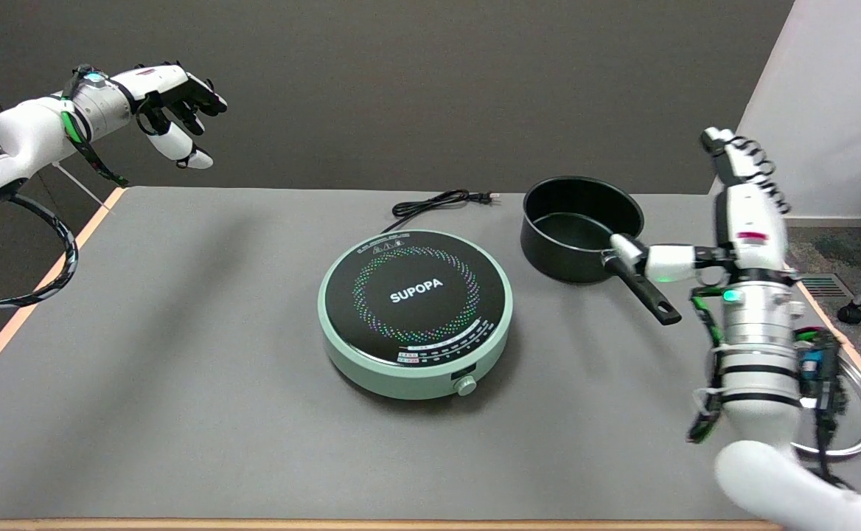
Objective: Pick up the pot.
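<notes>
Right hand [733, 221] spread, holding nothing, thumb over pot [581, 228] handle [640, 287]. Closing off-centre risks the pot tipping or sliding away.

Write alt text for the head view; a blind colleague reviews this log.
The right hand is open beside the black pot, thumb over its handle. The pot stands on a grey table, right of a green induction cooker.
</notes>
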Available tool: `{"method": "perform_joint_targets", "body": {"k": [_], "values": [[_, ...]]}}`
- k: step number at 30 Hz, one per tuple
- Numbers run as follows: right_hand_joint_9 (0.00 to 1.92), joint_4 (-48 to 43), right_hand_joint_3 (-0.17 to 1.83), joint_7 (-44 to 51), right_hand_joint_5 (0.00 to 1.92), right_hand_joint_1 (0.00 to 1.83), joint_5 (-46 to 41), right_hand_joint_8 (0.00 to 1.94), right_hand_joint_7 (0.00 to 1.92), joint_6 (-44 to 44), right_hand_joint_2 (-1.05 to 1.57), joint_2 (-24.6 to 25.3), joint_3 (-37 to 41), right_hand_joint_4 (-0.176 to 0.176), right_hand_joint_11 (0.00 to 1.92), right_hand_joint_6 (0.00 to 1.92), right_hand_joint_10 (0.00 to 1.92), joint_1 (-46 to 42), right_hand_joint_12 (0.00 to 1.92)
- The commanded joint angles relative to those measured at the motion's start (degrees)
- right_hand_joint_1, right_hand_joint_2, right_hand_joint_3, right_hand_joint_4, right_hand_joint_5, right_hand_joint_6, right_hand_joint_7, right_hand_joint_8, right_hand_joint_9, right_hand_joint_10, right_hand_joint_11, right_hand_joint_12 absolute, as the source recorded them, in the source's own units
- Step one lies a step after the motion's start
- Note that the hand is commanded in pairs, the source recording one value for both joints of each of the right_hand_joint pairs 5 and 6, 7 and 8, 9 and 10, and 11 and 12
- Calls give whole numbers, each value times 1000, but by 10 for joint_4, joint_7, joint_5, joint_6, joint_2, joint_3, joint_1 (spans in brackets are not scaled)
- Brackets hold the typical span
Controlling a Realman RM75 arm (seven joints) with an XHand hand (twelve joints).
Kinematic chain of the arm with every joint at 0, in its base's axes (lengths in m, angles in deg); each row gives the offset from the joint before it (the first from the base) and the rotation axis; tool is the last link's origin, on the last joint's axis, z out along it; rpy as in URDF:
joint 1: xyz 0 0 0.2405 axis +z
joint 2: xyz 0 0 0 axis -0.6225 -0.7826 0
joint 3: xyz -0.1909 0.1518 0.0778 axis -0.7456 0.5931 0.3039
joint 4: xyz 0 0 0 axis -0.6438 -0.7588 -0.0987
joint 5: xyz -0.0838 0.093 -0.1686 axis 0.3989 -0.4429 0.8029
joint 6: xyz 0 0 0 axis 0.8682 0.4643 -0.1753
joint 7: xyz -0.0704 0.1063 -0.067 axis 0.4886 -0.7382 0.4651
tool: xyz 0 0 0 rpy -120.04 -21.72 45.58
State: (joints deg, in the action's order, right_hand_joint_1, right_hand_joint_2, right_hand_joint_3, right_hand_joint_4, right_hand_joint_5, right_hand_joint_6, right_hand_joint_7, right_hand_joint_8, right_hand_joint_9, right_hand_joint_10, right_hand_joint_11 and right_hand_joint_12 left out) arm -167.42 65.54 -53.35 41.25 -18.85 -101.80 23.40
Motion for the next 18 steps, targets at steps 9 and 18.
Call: {"method": "perform_joint_targets", "body": {"k": [9,18], "values": [[97,-77,700,342,97,1107,-47,97,97,-39,36,144,-129,-176,97,97,97,78,97],[75,-87,570,358,75,1200,-60,75,75,13,-40,156,-129,-176,75,75,75,25,75]]}}
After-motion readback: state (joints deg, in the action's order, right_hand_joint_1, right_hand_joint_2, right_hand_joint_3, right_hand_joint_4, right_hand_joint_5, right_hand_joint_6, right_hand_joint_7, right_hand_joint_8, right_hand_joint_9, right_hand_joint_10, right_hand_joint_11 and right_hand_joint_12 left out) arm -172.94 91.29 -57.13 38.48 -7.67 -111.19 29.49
